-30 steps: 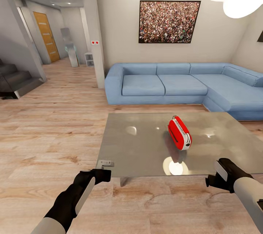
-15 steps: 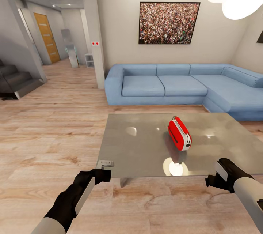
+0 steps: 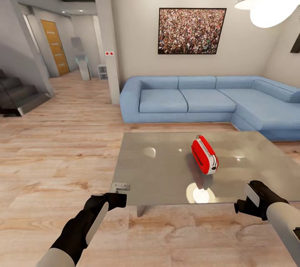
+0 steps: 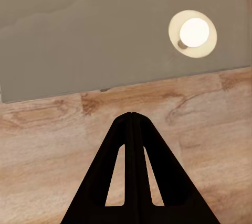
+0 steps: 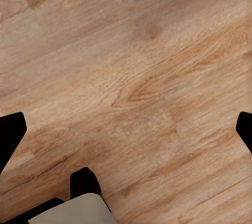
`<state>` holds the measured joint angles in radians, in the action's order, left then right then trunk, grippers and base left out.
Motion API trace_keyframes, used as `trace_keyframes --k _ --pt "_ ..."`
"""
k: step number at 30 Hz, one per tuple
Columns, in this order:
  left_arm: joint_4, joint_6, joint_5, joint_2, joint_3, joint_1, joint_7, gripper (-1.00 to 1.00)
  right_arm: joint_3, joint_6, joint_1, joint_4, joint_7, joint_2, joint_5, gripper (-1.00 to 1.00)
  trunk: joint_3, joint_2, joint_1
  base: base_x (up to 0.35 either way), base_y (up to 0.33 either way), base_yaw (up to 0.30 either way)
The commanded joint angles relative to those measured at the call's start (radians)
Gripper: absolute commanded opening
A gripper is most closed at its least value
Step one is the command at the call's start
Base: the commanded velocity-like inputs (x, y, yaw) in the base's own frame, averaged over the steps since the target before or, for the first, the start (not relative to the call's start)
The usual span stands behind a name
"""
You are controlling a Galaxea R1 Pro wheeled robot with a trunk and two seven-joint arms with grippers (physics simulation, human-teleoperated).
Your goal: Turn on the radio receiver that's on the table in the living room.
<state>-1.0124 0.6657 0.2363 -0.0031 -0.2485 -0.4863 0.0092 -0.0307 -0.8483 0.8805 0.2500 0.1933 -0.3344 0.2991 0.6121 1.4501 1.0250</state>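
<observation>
Radio receiver (image 3: 204, 154) stands mid-table (image 3: 137, 175), beyond reach; roll closer first; left gripper (image 4: 131, 116) pinched closed, empty; right gripper (image 5: 126, 129) spread wide, empty.

The radio (image 3: 204, 154) lies on the table (image 3: 158, 175), near its middle. Behind the table stands the sofa (image 3: 187, 100), a picture (image 3: 191, 30) on the wall above it. Stairs (image 3: 18, 96) lie far left, a lamp (image 3: 266, 0) overhead at right.
</observation>
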Motion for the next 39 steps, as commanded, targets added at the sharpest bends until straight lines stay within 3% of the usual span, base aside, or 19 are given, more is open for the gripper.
trace_keyframes --k 1,39 --pt "0.0 0.0 0.0 0.0 0.0 0.0 0.0 -1.0 0.0 0.0 0.0 0.0 0.0 0.0 0.0 1.0 -0.002 0.0 0.0 0.0 0.0 0.0" --pt "0.0 0.0 0.0 0.0 0.0 0.0 0.0 -1.0 0.0 0.0 0.0 0.0 0.0 0.0 0.002 1.0 -0.061 0.0 0.0 0.0 0.0 0.0"
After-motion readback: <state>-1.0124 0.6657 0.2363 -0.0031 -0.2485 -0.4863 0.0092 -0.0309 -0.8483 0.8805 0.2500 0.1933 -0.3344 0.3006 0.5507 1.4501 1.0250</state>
